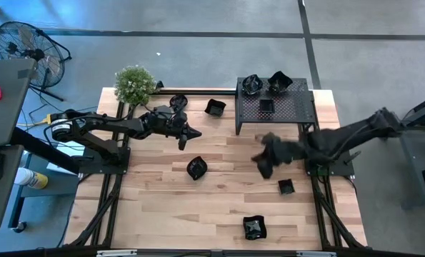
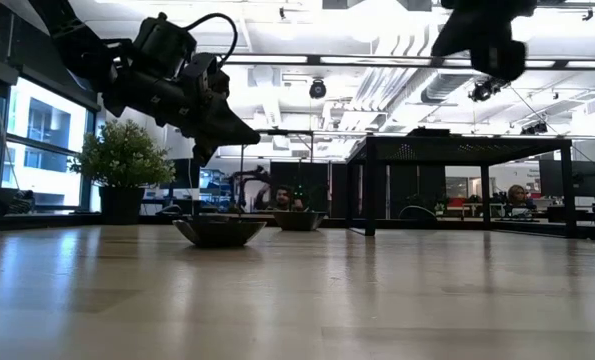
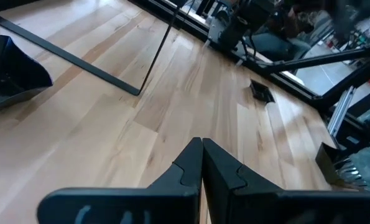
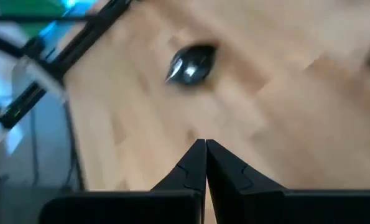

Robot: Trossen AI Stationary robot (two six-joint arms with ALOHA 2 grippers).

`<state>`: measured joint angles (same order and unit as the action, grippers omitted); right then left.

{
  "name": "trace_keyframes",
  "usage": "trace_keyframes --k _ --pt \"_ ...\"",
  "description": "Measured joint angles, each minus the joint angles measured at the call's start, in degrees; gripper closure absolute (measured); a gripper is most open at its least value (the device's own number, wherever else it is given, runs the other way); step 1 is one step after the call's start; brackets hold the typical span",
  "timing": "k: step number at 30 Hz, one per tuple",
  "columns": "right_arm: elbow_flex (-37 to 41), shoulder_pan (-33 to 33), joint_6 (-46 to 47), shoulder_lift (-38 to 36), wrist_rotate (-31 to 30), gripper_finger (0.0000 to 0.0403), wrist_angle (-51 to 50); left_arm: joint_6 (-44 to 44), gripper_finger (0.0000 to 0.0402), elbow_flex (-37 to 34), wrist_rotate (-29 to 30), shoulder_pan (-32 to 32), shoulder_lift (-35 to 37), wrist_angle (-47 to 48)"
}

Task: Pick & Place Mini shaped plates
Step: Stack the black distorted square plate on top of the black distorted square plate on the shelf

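Note:
Several tiny glossy black plates show in the high view. Three sit on the perforated stand (image 1: 275, 107): two wavy ones (image 1: 252, 84) (image 1: 278, 82) and a square one (image 1: 266, 106). Others rest on the table: one (image 1: 214, 107) left of the stand, one (image 1: 196, 168) mid-table, a square one (image 1: 286, 187) and one (image 1: 253, 227) near the front edge. My left gripper (image 1: 191, 135) (image 3: 201, 149) hovers shut above the table's middle. My right gripper (image 1: 262, 168) (image 4: 205, 149) is shut too, in the air in front of the stand, with a plate (image 4: 193, 62) below it.
A green bushy plant (image 1: 135, 84) stands at the table's far left corner. The stand's thin base bars (image 3: 110, 68) lie on the wood near a plate (image 3: 10, 68). The low view shows a dish (image 2: 220, 230) on the table, and people sitting in the room behind.

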<state>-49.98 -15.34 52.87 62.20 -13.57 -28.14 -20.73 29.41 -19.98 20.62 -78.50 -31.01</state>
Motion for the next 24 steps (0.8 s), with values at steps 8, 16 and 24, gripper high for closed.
trace_keyframes --k 8,16,24 --pt "0.02 -13.13 5.87 12.64 11.03 0.0387 6.19 0.13 0.0401 0.00 0.13 0.00 0.00 -0.06" --pt "0.05 -18.35 3.68 25.20 18.69 0.0303 15.14 0.12 0.0401 0.00 0.14 0.00 0.00 1.62" --pt "0.07 -18.57 -3.29 31.21 19.59 0.0260 17.11 0.13 0.0401 0.00 0.10 0.00 -0.02 4.70"
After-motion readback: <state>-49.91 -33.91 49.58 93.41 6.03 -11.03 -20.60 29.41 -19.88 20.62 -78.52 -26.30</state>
